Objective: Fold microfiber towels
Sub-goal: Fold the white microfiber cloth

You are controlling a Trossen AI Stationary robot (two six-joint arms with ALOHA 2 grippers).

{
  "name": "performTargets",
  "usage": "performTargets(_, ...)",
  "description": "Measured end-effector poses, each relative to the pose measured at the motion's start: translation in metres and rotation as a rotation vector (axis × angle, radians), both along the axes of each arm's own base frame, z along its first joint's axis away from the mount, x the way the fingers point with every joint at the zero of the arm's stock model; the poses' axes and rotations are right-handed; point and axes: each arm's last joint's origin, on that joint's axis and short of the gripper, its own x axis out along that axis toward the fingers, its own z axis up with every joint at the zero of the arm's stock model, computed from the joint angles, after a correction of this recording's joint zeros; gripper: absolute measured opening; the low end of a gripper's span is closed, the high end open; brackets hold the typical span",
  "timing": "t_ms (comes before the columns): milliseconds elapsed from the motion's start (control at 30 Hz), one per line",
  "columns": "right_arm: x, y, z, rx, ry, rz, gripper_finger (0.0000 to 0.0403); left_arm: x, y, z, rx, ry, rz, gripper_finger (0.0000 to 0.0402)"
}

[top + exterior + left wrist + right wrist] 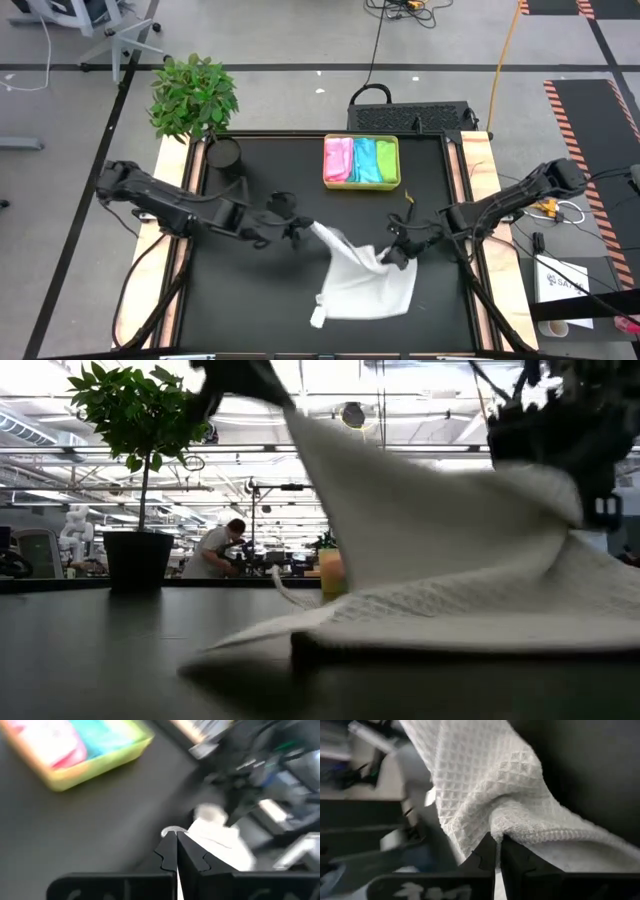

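A white waffle-weave microfiber towel (362, 278) lies near the table's middle front, its far part raised between my two grippers. My left gripper (303, 228) is shut on its left far corner. My right gripper (398, 252) is shut on its right far part. Pink, light blue and lime green towels (361, 160) lie folded in a yellow-green tray (399, 165) at the far middle. My left gripper pinches the white towel's far left corner (176, 831) between its two fingers, coming level from the table's left. The corner is lifted and the cloth runs taut down toward the right gripper. My right gripper pinches a bunched fold of the towel's edge (499, 831) between its two fingers, coming from the table's right. The cloth there is lifted, and the towel's near part (355, 300) rests on the table.
A potted plant (193, 98) stands at the far left corner. Bare black tabletop (260, 300) lies left of the towel. A person works in the room beyond the table (215, 550).
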Motion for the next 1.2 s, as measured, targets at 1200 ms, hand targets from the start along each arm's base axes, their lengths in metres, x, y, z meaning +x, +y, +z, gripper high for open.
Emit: performTargets(1200,-0.008,-0.046,0.018,-0.133,-0.119,-0.002,0.0125,0.066,0.016,-0.124,-0.066,0.270,-0.030,0.0000)
